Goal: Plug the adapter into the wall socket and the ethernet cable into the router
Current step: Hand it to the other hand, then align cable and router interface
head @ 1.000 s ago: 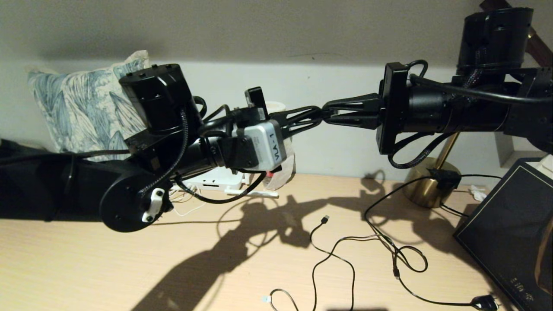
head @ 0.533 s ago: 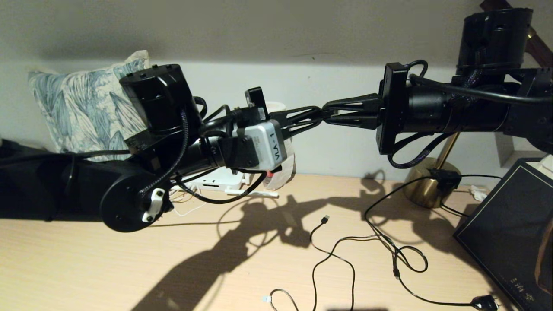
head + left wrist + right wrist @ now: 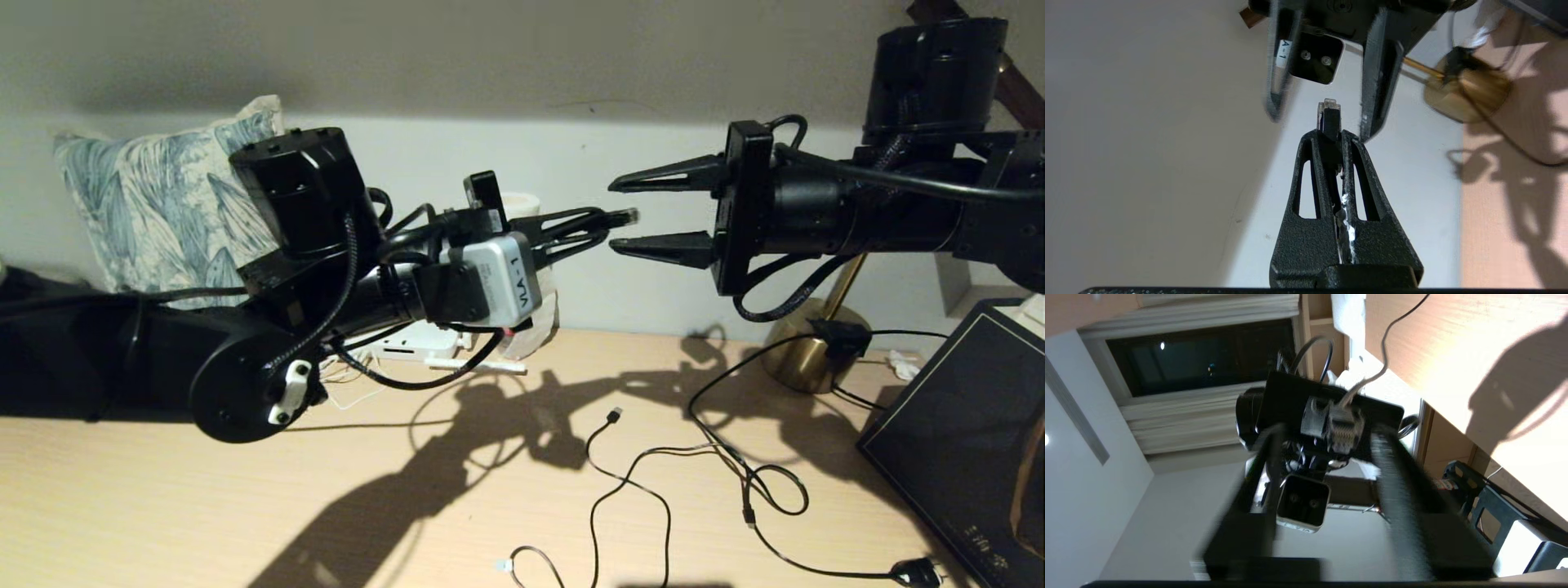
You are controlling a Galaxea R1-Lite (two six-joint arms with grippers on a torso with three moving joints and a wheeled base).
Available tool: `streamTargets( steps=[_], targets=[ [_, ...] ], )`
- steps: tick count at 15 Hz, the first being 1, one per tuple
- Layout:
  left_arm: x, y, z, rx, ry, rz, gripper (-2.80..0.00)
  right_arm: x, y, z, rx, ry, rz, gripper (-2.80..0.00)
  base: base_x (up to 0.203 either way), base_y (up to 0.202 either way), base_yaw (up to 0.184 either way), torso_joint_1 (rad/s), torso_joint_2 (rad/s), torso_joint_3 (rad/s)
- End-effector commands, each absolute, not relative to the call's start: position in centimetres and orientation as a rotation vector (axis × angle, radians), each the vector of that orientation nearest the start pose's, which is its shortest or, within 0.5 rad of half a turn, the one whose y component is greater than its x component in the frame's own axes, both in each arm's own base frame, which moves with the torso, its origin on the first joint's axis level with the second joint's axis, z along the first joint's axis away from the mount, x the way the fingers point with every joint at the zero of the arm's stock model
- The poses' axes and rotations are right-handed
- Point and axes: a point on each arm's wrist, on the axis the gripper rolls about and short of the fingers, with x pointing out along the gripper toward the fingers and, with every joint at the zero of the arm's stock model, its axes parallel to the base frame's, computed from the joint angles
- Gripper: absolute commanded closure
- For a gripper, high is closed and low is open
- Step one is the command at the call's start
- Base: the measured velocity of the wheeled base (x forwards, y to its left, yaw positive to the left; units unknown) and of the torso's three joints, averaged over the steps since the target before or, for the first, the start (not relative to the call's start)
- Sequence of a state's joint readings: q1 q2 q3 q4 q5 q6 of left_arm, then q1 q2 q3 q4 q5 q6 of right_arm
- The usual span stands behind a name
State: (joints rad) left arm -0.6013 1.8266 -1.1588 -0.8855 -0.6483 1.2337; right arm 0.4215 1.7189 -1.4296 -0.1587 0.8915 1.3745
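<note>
Opened right claw point(image 3: 624, 214), off the ethernet cable point(image 3: 622, 217); left claw point(image 3: 600, 226) clamped on plug. Next: back straight off, no snagging clip.

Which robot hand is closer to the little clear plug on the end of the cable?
Left. The left gripper is shut on the ethernet cable right behind its plug; the right gripper is open around the plug, not touching it.

Blue-and-white leaf-print pillow point(image 3: 167, 204), brass lamp base point(image 3: 808, 347) (shiny), pale wood table point(image 3: 163, 506).
</note>
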Motion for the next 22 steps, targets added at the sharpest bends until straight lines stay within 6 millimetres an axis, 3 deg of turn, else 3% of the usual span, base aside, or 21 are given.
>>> streamTargets(
  steps=[1, 3, 4, 7, 9, 10, 13, 16, 19, 22],
  targets=[
    [27.9, -20.5, 26.1, 1.024, -0.925, -0.954, 0.0, 29.6, 13.7, 30.3, 1.212, 0.987, 0.959, -2.8, 0.0, 0.0, 0.0, 0.0, 0.0, 0.0],
    [27.8, -19.2, 26.1, 0.907, -0.814, -0.979, 0.0, 28.8, 11.7, 30.7, 1.197, 0.888, 0.945, -2.8, 0.0, 0.0, 0.0, 0.0, 0.0, 0.0],
    [27.9, -18.2, 26.2, 0.805, -0.725, -0.981, 0.0, 27.7, 10.5, 31.2, 1.159, 0.805, 0.939, 0.0, 0.0, 0.0, 0.0, 0.0, 0.0, 0.0],
    [28.1, -16.3, 27.1, 0.38, -0.432, -0.891, 0.0, 22.8, 6.9, 31.2, 0.89, 0.514, 0.847, 0.0, 0.0, 0.0, 0.0, 0.0, 0.0, 0.0],
    [28.6, -14.7, 27.8, 0.075, -0.263, -0.777, 0.0, 19.2, 5.3, 30.1, 0.629, 0.339, 0.659, 0.0, 0.0, 0.0, 0.0, 0.0, 0.0, 0.0],
    [29.5, -13.0, 27.6, 0.007, -0.185, -0.693, 0.0, 17.2, 4.5, 29.4, 0.497, 0.271, 0.531, 0.0, 0.0, 0.0, 0.0, 0.0, 0.0, 0.0],
    [30.6, -10.0, 25.5, -0.153, -0.013, -0.57, 0.0, 11.3, 2.4, 25.5, 0.212, 0.187, 0.188, 0.0, 0.0, 0.0, 0.0, 0.0, 0.0, 0.0],
    [29.8, -9.7, 23.2, -0.278, 0.09, -0.464, 0.0, 6.3, 0.8, 21.6, 0.112, 0.151, -0.008, 0.0, 0.0, 0.0, 0.0, 0.0, 0.0, 0.0],
    [29.6, -10.2, 22.3, -0.335, 0.126, -0.43, 0.0, 2.7, -0.2, 18.8, 0.07, 0.156, -0.126, 0.0, 0.0, 0.0, 0.0, 0.0, 0.0, 0.0],
    [30.1, -10.4, 21.5, -0.38, 0.105, -0.394, 0.0, 0.4, -0.7, 15.6, 0.05, 0.198, -0.184, 0.0, 0.0, 0.0, 0.0, 0.0, 0.0, 0.0]
  ],
)
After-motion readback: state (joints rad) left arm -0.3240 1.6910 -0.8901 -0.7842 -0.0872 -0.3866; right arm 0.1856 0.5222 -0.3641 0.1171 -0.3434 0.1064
